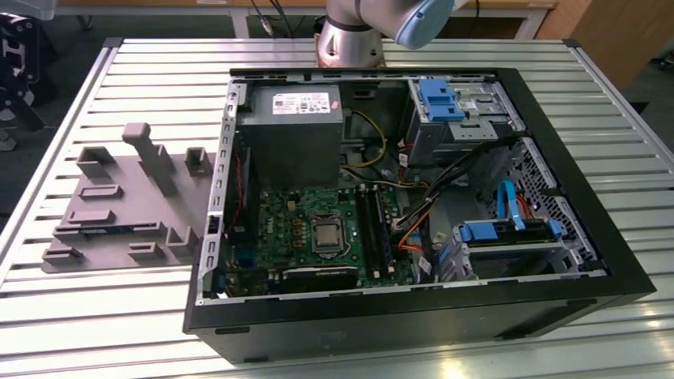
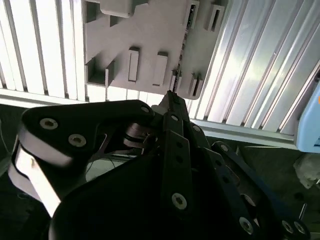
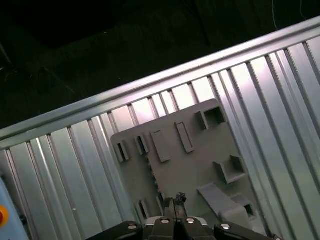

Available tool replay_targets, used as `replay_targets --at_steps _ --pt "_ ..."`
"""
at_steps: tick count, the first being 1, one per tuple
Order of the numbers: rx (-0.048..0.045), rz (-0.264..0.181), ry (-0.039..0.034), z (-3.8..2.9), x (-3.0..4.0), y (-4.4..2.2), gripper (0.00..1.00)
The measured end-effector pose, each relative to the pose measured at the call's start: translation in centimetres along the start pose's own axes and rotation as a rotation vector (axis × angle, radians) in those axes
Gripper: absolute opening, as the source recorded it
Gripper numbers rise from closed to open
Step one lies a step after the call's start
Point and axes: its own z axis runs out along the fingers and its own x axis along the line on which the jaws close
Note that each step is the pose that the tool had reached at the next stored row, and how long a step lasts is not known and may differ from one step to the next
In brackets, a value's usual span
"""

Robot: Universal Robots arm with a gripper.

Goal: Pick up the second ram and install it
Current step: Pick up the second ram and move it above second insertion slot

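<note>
A round silver-grey arm [image 1: 348, 35] with a pale blue cap [image 1: 421, 20]; its black gripper [image 2: 170, 97] is jointed bars [image 2: 176, 150] dotted with silver screws [image 2: 179, 201].

Robot workcell in a lab, here we go!
Slatted aluminium table [image 1: 106, 316], opened computer case [image 1: 421, 316], robot arm base [image 1: 348, 39] behind it, grey fixture plate [image 3: 190, 165] just beyond the fingertips [image 3: 170, 205].

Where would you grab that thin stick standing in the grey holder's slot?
Probably the upper long edge of the ram, near mid-length, pinched across its two flat faces, coming straight down from above. It stands on edge in a slot of the holder, so only its top is free.
</note>
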Motion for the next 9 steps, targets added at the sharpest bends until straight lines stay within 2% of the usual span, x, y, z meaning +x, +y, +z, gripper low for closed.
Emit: replay_targets --at_steps 6,9 --pt "-0.0025 -0.109 0.0048 0.05 0.00 0.00 0.11" --pt "-0.0027 -0.119 0.0052 0.05 0.00 0.00 0.11"
